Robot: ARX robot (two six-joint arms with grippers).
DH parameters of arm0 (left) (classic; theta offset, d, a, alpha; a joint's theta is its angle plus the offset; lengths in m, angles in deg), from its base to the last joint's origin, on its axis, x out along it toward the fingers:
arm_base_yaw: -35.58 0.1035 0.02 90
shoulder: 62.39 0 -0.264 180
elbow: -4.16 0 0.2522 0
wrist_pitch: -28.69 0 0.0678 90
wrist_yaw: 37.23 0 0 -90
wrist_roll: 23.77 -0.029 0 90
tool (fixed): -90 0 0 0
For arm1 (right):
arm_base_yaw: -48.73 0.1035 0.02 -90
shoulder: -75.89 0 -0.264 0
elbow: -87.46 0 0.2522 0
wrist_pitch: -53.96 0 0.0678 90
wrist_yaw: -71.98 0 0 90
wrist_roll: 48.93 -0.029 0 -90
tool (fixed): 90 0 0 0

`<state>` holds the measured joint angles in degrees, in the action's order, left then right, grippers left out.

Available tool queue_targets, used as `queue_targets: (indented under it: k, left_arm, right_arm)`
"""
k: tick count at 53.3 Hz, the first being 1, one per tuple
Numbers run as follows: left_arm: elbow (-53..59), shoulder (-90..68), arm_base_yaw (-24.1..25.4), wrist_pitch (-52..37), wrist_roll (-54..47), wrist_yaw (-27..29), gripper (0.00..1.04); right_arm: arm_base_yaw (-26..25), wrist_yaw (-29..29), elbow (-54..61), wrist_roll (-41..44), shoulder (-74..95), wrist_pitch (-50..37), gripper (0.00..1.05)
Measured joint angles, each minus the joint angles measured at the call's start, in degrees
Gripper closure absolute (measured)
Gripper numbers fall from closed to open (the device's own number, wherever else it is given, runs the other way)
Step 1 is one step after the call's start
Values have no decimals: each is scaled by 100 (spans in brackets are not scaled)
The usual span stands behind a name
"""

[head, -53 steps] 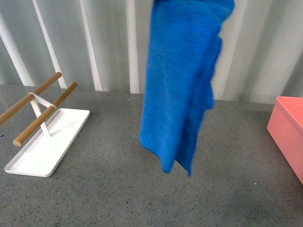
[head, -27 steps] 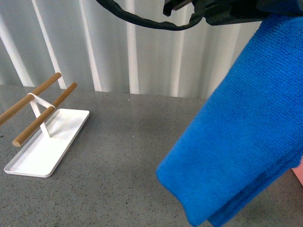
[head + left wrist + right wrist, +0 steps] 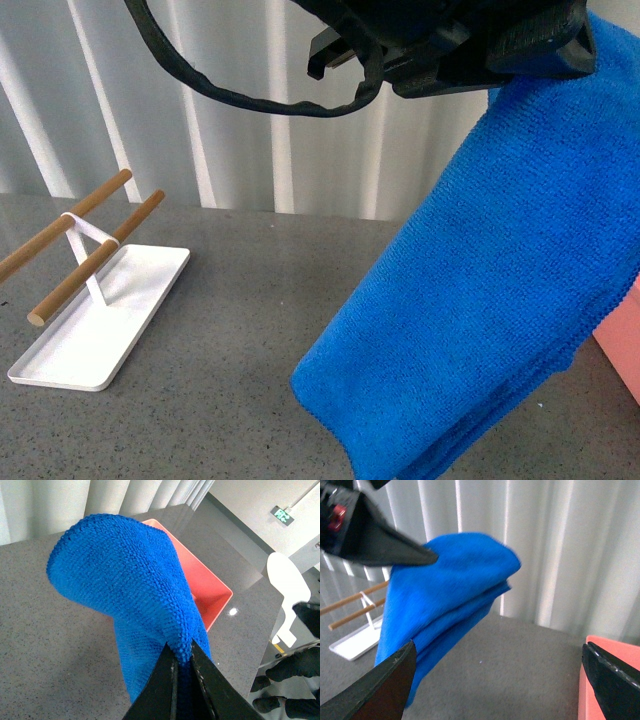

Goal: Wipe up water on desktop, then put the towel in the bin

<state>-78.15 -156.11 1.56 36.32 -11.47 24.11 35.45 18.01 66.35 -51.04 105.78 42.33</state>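
Note:
My left gripper [image 3: 181,652] is shut on the towel [image 3: 490,300], a bright blue fuzzy cloth that hangs folded high above the desktop [image 3: 230,340]. In the left wrist view the towel [image 3: 130,580] drapes over part of the salmon-pink bin [image 3: 207,587] below it. The bin shows as a pink edge at the far right of the front view [image 3: 622,335]. My right gripper [image 3: 500,680] is open and empty above the desktop [image 3: 510,660], with the towel [image 3: 445,590] to one side and the bin [image 3: 610,650] to the other. No water shows on the desktop.
A flat white tray [image 3: 100,320] with two wooden rods [image 3: 95,250] stands at the left of the desktop. A white ribbed wall [image 3: 230,100] runs behind. The left arm's black body and cable [image 3: 440,40] fill the top of the front view.
The towel has swung from the middle of the front view to the right, toward the bin. The left arm's black body has come into view at the top.

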Motion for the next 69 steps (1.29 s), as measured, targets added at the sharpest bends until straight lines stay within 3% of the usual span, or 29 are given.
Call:
queue_targets:
  k: [4,12,29,53,69]
  left_arm:
    - [-13,2,0,4,9,17,101]
    - [-103,2,-2,4,74,44,101]
    - [-262,0,-2,52,138,66,101]
    - [-293,-13,-103,83,175,70,101]
    - [-295,-13,-90,170,168,149,101]
  right_arm:
    - [31,240,-601,-234,1591,-916,7]
    - [706,487,-1152,-483,3803,-820,7]
    - [2181,350,-737,-328,3823,-1047,7]
    - [2553,315,-903,72,4452,-1449,8]
    - [2544,179,-1014,304,4339,-1386,56]
